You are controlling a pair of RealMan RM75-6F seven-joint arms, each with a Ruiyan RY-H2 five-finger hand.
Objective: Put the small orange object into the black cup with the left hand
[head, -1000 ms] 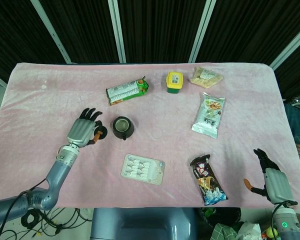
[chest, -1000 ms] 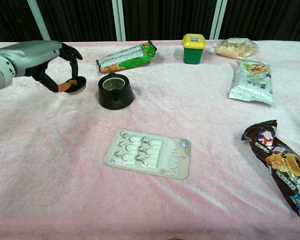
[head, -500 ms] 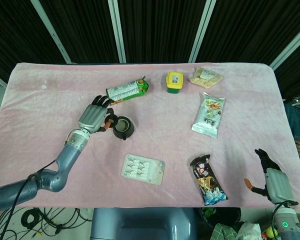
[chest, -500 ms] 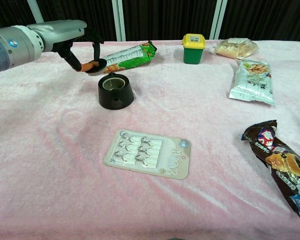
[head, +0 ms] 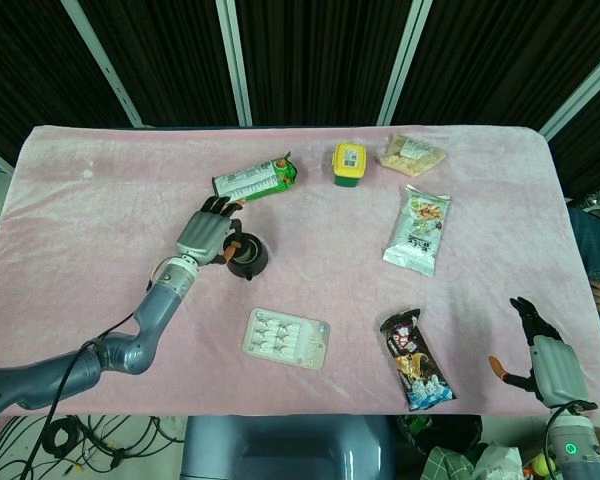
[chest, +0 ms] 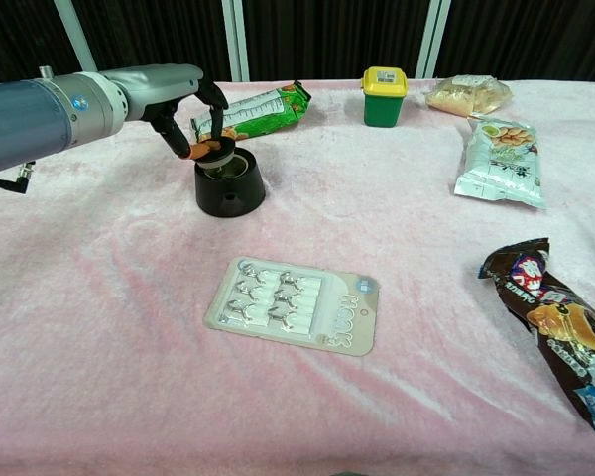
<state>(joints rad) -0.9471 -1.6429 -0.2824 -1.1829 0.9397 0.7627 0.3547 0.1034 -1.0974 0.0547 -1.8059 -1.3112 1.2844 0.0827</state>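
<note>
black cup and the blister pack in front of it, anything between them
Nothing: in the chest view only bare pink cloth lies between the black cup and the blister pack.

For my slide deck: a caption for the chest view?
Left hand holds the small black lid over the black cup.

printed packets, no text legible

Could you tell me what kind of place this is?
Probably a robot test bench: a table under a pink cloth, dark curtains behind, and loose cables by the front edge. Snack packs and a black cup look like practice objects.
</note>
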